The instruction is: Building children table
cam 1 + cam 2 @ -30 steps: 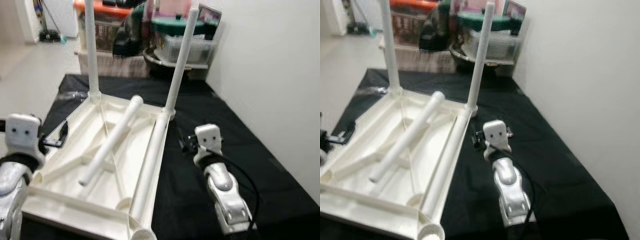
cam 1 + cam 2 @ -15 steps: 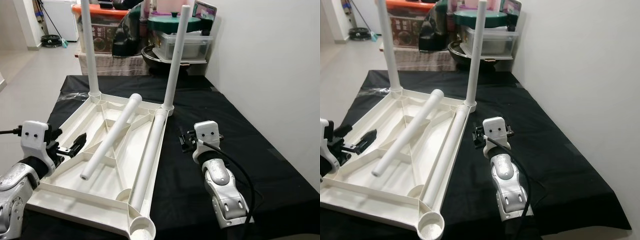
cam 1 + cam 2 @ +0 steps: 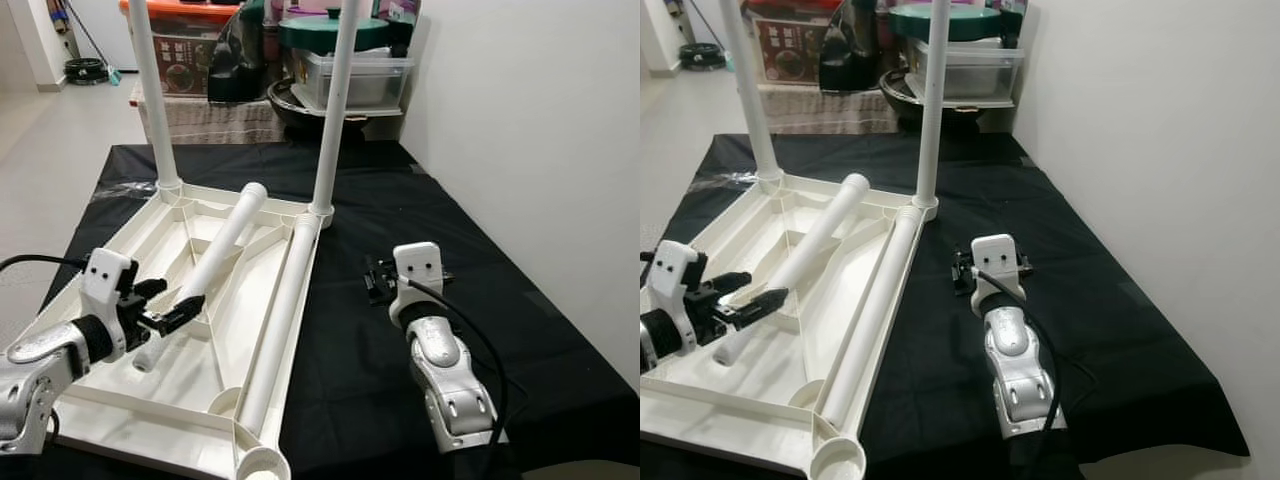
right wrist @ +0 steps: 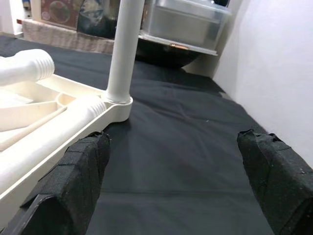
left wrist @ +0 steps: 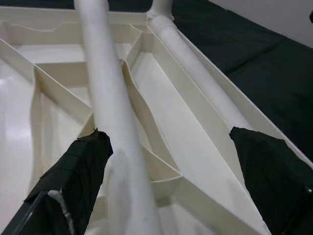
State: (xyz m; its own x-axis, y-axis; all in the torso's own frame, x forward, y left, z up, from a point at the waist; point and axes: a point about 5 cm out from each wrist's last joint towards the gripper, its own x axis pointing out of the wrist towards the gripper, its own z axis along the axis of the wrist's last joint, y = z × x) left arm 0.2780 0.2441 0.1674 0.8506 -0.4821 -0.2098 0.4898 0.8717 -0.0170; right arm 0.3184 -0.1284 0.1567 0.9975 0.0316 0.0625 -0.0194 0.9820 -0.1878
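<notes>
Upturned table top on a cloth-covered surface, two legs standing, two lying in it.

The white plastic ribbed table top (image 3: 120, 385) lies upside down across the left and centre of the frame on the black cloth (image 3: 520, 300). Two white plastic tube legs stand upright at its far corners, one (image 3: 148, 90) upper left, the other (image 3: 335, 110) upper centre. A loose white tube leg (image 3: 205, 270) lies slantwise inside the top; another (image 3: 280, 320) lies along its right rim. The left gripper (image 3: 180, 310) sits at lower left, over the slanting leg's near end. The right gripper (image 3: 375, 280) hovers over the cloth right of centre. Plastic storage boxes (image 3: 350, 70) stand behind, along the upper edge.
</notes>
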